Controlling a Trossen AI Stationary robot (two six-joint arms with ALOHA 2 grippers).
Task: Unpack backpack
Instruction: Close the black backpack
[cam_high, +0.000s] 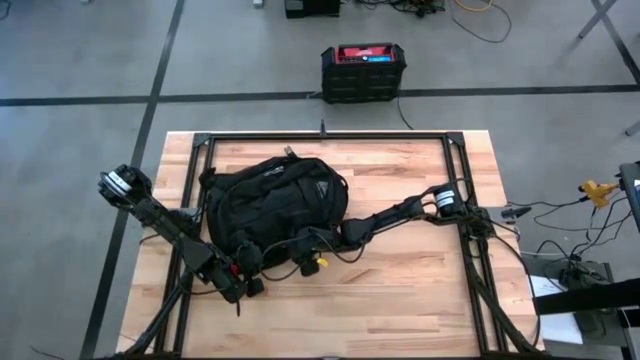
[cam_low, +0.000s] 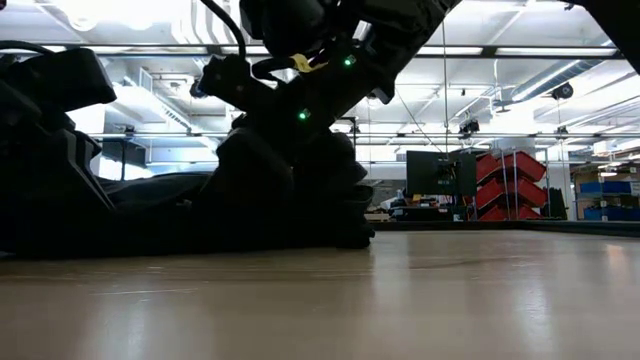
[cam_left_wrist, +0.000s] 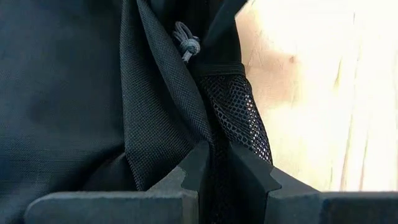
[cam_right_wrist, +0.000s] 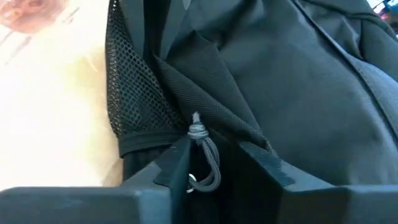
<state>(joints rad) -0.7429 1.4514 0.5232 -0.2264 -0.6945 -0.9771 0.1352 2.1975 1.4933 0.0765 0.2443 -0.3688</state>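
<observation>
The left gripper (cam_left_wrist: 214, 177) sits at the near edge of the backpack (cam_high: 275, 200), by its mesh side pocket (cam_left_wrist: 239, 118). Its fingers are almost closed, pinching a thin fold of black cloth and mesh. Just beside it, the right gripper (cam_right_wrist: 211, 165) is at the same near edge. Its fingers are a little apart, around a grey knotted cord (cam_right_wrist: 202, 149) that hangs from a zip. I cannot tell if they press on the cord or only sit around it.

The backpack lies flat on the left half of the wooden table (cam_high: 420, 300), and it looks closed.

Here is what could go wrong. The cord is thin and slippery, so it may slide out when the right gripper pulls, and the zip would stay shut. The left gripper holds only a small bit of cloth. If that slips, the whole bag may slide with the pull instead of opening. The mesh could also snag on a finger and tear. The two grippers are very close, so they may bump

Far off on the floor stands a black box with a red top (cam_high: 362, 70)
</observation>
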